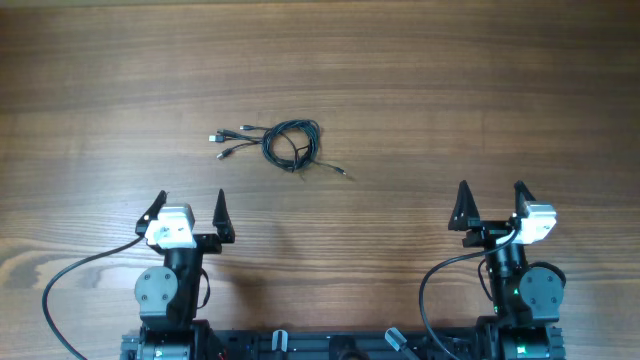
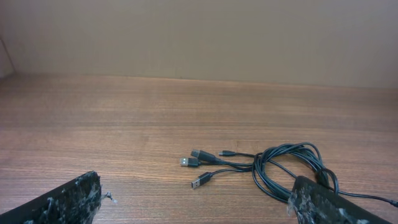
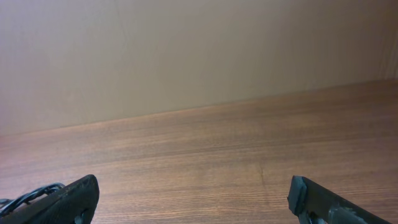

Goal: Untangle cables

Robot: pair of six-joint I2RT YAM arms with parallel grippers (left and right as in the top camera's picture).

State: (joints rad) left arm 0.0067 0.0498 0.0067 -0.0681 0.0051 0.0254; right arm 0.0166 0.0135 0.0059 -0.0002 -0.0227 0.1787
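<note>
A: Where do the cables (image 1: 283,145) lie?
B: On the table (image 1: 450,80), bunched together, with their plugs (image 1: 222,142) spread out to the left of the bunch.
A: And the grippers?
B: Both are nearer the robot's edge. The left gripper (image 1: 190,197) sits short of the cables and a little to their left; the right gripper (image 1: 491,187) stands well apart, far to their right

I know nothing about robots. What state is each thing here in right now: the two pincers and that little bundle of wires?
cables: tangled in one loose coil, plug ends fanned out toward the left, lying flat on the table, nothing touching them.
left pincer: open, empty, short of the cables.
right pincer: open, empty, farther from the cables than the left one.
</note>
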